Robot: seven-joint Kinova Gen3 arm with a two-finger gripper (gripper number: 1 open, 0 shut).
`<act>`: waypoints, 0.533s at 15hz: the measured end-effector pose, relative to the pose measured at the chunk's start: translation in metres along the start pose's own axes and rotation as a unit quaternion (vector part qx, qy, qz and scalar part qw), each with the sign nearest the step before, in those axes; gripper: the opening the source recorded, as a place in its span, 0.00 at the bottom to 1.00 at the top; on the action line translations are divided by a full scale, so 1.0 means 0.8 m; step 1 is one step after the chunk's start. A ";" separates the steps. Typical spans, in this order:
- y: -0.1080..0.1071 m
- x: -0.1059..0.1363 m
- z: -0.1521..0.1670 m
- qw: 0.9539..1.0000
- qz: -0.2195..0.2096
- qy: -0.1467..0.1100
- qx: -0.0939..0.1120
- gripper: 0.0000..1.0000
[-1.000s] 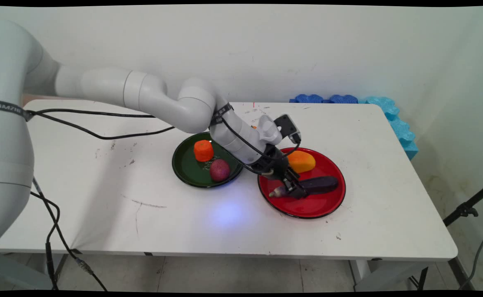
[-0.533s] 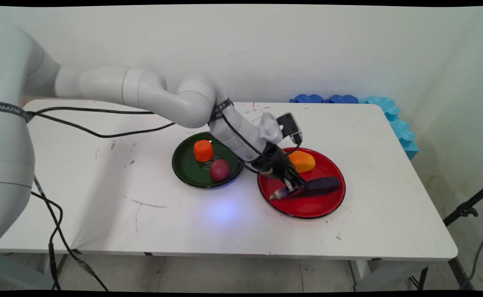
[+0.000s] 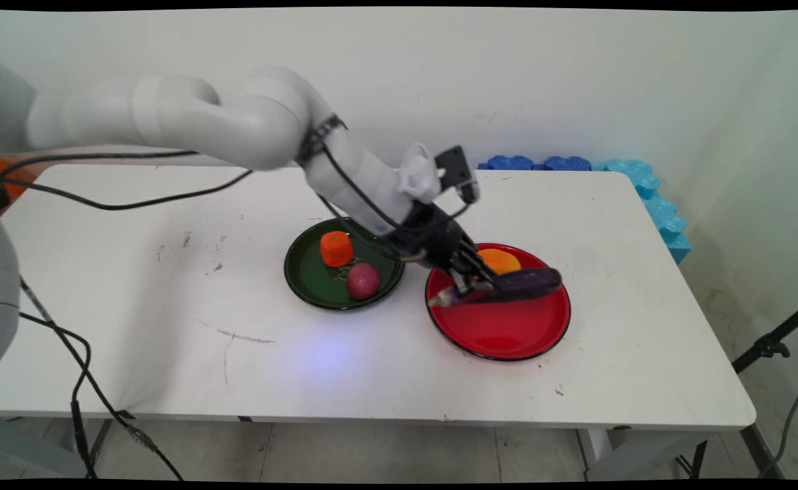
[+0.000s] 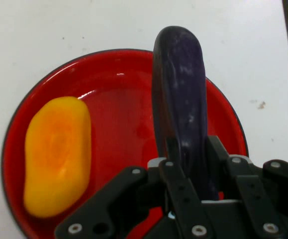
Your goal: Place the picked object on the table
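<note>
My black gripper (image 3: 475,284) (image 4: 189,164) is shut on a dark purple eggplant (image 3: 521,284) (image 4: 179,94) near its stem end. The eggplant hangs level a little above the red plate (image 3: 508,337) (image 4: 119,99), its long body pointing right in the main view. An orange-yellow mango (image 3: 501,259) (image 4: 56,154) lies on the plate's far side, partly hidden behind my hand in the main view. In the hand view the mango lies to the left of the eggplant, apart from it.
A dark green plate (image 3: 307,275) sits left of the red one, holding an orange carrot piece (image 3: 336,248) and a reddish-purple round fruit (image 3: 363,280). Blue foam pieces (image 3: 596,167) line the table's far right edge. Black cables (image 3: 120,203) hang from the arm.
The gripper has lifted the eggplant off the red plate and moved up and slightly back. The arm's elbow has risen. The mango and green plate's items have stayed put.
</note>
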 end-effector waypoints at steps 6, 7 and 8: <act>0.006 -0.038 -0.081 0.999 0.032 -0.014 -0.001 0.00; 0.006 -0.048 -0.090 0.999 0.037 -0.016 -0.001 0.00; 0.006 -0.055 -0.096 0.999 0.040 -0.018 -0.001 0.00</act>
